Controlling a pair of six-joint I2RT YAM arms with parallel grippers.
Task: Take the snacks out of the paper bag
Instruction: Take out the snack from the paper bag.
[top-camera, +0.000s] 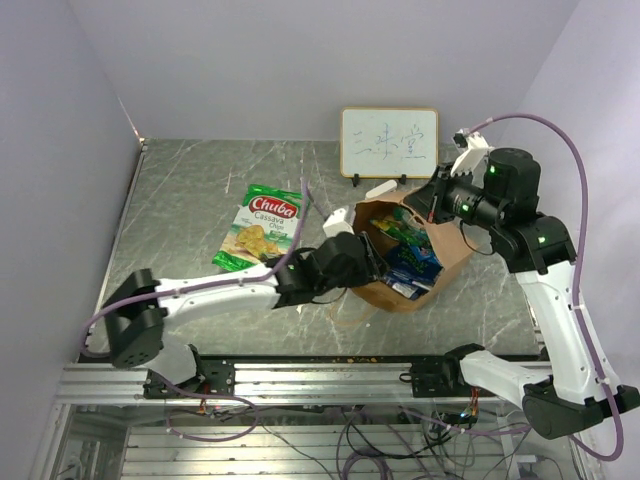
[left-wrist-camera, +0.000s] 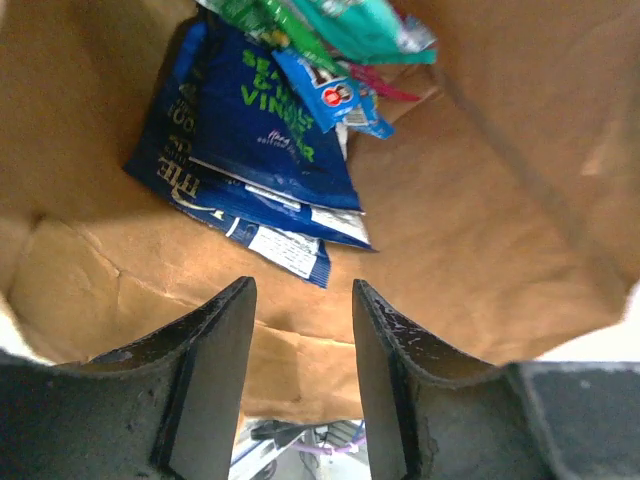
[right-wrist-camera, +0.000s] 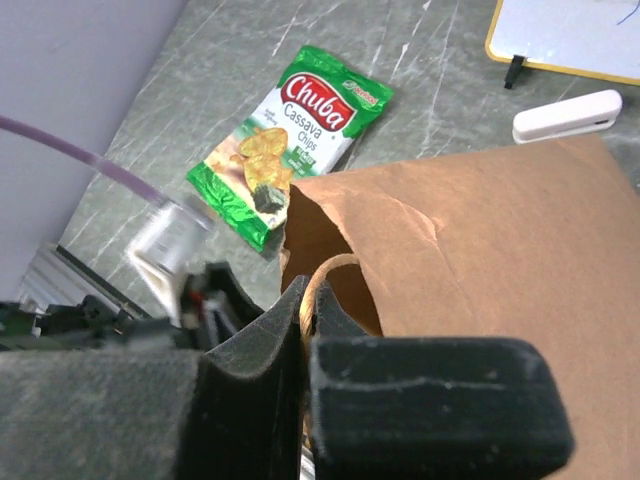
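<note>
The brown paper bag (top-camera: 452, 250) lies on its side mid-table, mouth toward the left arm. Inside it I see a dark blue packet (left-wrist-camera: 255, 140), a small blue pack (left-wrist-camera: 330, 95) and a teal pack (left-wrist-camera: 370, 25). My left gripper (left-wrist-camera: 303, 300) is open and empty, just inside the bag's mouth, short of the dark blue packet. My right gripper (right-wrist-camera: 312, 300) is shut on the paper bag's twisted handle (right-wrist-camera: 322, 275) and holds the upper side (right-wrist-camera: 480, 240) up. The green Chuba Cassava bag (top-camera: 259, 226) lies flat on the table left of the paper bag, also in the right wrist view (right-wrist-camera: 290, 140).
A small framed whiteboard (top-camera: 389, 143) stands at the back. A white marker-like object (top-camera: 381, 190) lies in front of it. Grey walls close in on the left and right. The table's near edge is a metal rail (top-camera: 300, 375).
</note>
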